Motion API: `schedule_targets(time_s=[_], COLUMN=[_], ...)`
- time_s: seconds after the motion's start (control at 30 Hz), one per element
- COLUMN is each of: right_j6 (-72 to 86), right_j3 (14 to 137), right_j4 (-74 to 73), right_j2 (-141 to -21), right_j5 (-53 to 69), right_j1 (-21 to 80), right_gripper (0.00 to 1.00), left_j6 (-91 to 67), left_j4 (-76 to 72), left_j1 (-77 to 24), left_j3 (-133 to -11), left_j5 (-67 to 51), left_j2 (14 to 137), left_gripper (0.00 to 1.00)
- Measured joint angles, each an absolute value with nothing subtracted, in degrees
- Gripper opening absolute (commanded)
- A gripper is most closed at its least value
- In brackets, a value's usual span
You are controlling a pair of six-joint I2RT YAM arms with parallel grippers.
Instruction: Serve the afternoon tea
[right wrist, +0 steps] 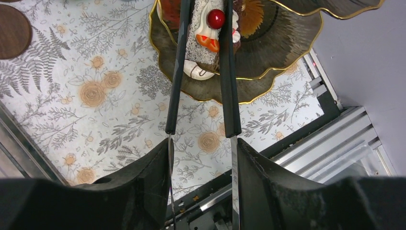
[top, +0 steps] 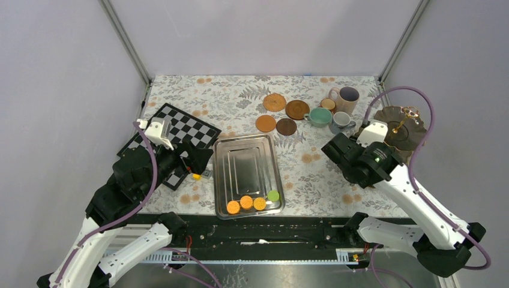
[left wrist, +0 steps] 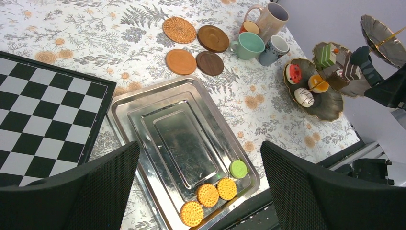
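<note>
My right gripper (right wrist: pixel 203 148) is shut on a pair of black-tipped steel tongs (right wrist: pixel 178 72). The tong arms reach over the middle tier of the dark three-tier stand (right wrist: pixel 287 52) and stand either side of a white pastry with a red cherry (right wrist: pixel 210 31). More pastries sit on the stand (left wrist: pixel 330 105). My left gripper (left wrist: pixel 198 146) is open and empty above the steel tray (left wrist: pixel 143 103), which holds three orange biscuits (left wrist: pixel 207 194) and a green one (left wrist: pixel 238 168). The beige (top: pixel 347 98), teal (top: pixel 319 116), grey (top: pixel 342 119) and small orange (top: pixel 328 104) mugs stand beside several brown coasters (top: pixel 297 109).
The chessboard (top: pixel 186 127) lies at the left, partly under my left arm. A small yellow piece (top: pixel 196 176) lies by its near corner. The stand (top: pixel 414 135) is at the table's right edge, next to the frame post and wall.
</note>
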State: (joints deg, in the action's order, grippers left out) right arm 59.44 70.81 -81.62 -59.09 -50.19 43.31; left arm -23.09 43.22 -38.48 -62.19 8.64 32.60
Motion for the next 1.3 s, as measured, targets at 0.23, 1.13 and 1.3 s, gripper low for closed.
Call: schedule_targets(time_s=[0.23,1.13,1.3], right_j6=[57.25,67.44,65.12], right_j3=[67.24,60.47,57.89], right_j4=[-82.78,-82.35,-76.16], right_j2=[-53.08,-53.76,-52.29], right_j5=[-48.42,-48.42,-47.37], right_j1=[43.31,39.18,39.11], right_gripper=[0.38,0.41,0.40], left_j6=[-22.63,-22.48,-22.48], left_j4=[43.20,44.18,44.18], left_j1=[-38.48,-38.48,-38.48], left_j3=[-61.36,-61.25,-61.25], left_j5=[8.64,8.69,8.73], left_j2=[31.86,31.09,31.09], left_gripper=[0.99,0.99,0.99])
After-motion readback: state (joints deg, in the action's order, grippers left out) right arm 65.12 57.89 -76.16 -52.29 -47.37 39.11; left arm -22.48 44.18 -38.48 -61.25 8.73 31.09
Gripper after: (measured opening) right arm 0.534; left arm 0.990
